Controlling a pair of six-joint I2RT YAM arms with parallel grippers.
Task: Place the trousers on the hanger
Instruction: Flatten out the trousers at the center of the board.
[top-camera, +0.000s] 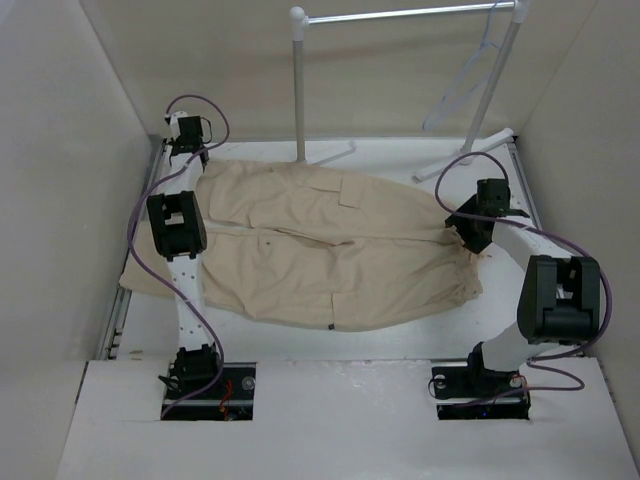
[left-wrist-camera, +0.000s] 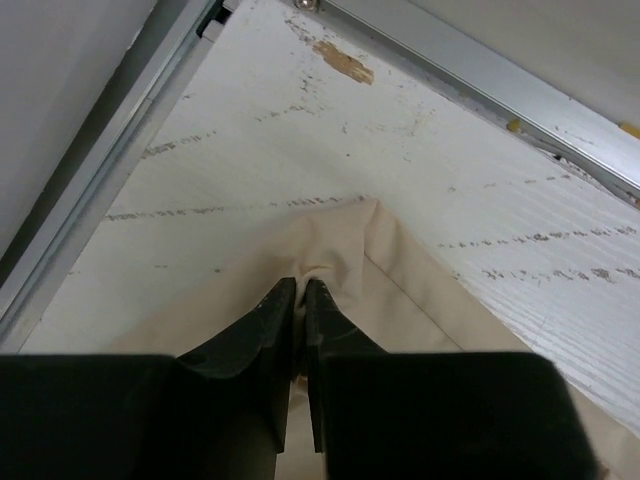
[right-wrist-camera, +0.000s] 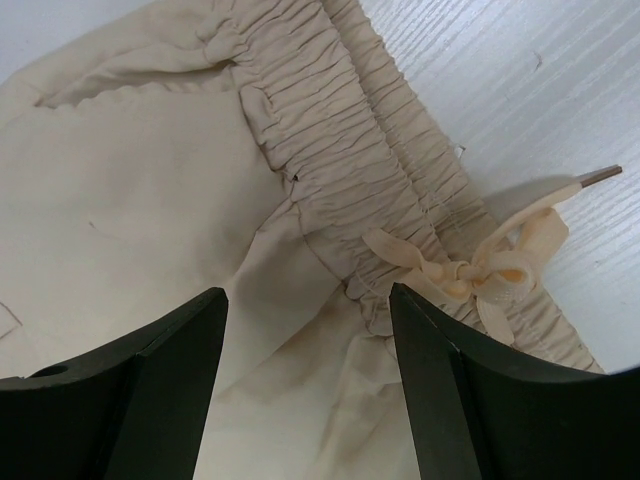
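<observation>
Soft, floppy beige trousers (top-camera: 330, 250) lie spread across the desk (top-camera: 420, 335), well apart from the thin wire hanger (top-camera: 458, 88) hanging on the rack (top-camera: 400, 14) behind. They look light and limp, best gripped at the hem and waistband (right-wrist-camera: 340, 130). The left tool (left-wrist-camera: 300, 290) appears clamped on a leg-hem corner. The right tool (right-wrist-camera: 308, 300), jaws wide apart, hovers empty over the waistband beside the drawstring bow (right-wrist-camera: 470, 270).

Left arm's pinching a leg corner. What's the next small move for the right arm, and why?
Probably lower the right gripper and close it on the waistband. Its fingers hang open over that gathered band beside the drawstring bow, gripping nothing, while the left gripper is shut on the trousers at a hem corner.
</observation>
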